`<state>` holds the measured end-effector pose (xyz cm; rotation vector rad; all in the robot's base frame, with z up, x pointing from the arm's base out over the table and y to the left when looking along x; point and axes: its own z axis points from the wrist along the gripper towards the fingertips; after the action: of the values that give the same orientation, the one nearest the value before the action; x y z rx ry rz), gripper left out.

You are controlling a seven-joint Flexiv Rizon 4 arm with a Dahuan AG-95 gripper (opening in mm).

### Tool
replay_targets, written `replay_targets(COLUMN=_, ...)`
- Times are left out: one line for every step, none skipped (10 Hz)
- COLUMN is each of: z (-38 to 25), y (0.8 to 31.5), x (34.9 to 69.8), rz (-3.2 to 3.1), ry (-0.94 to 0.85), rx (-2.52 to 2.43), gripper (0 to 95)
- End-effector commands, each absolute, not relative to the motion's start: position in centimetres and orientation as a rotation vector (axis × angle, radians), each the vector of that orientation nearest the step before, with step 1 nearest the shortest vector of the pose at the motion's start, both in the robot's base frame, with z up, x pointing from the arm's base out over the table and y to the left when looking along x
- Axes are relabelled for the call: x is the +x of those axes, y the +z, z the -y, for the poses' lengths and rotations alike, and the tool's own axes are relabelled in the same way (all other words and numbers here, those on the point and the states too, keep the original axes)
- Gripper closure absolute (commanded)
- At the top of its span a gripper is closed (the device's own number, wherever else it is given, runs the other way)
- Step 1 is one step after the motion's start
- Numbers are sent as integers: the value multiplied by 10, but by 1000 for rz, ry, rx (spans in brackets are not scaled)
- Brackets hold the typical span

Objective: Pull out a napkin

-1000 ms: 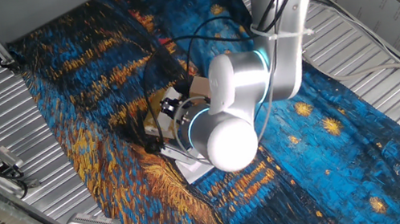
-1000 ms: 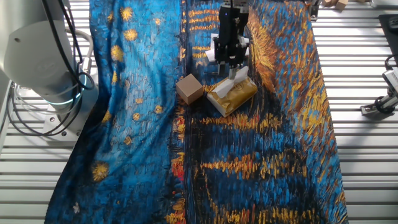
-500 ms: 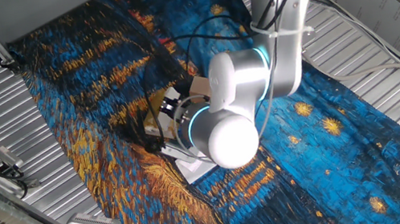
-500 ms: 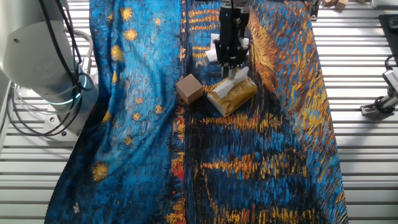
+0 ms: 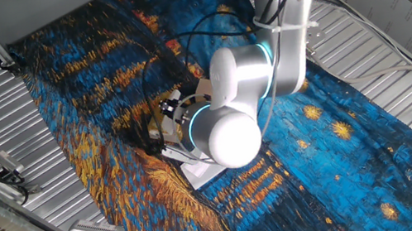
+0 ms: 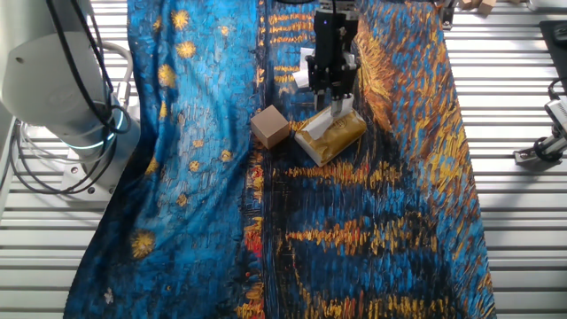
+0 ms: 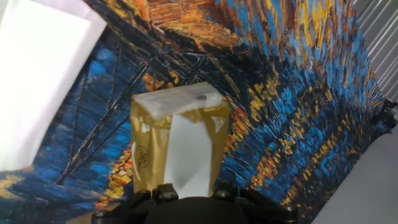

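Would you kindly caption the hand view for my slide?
Claw open by a white napkin sticking up from the gold tissue packet on the painted cloth.
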<state>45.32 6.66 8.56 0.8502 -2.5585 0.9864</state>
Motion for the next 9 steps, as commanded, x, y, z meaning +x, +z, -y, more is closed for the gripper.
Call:
replay_targets(z=-66, y=85, x=456, rz=2580, ry=948, rx=852, gripper=570)
replay_targets(z=-66, y=85, x=457, rz=2604, ry=924, rx=843, gripper=760)
replay_targets(z=-66, y=85, x=457, rz=2611, ry=923, rx=835, gripper=950)
replay_targets(z=-66, y=85, x=457, rz=2623, ry=910, rx=831, gripper=950)
replay_targets(z=-66, y=84, x=457, rz=2642, ry=885, rx=827, gripper=950)
replay_targets(z=-66, y=83, x=457, rz=2652, ry=868, rx=827, gripper=950)
replay_targets(z=-66, y=82, x=457, rz=2663, ry=853, rx=825, gripper=950)
replay_targets(z=-66, y=82, x=457, rz=2672, ry=833, rx=825, gripper=950)
replay_targets(z=-66, y=82, x=457, rz=2679, ry=814, rx=819, gripper=950)
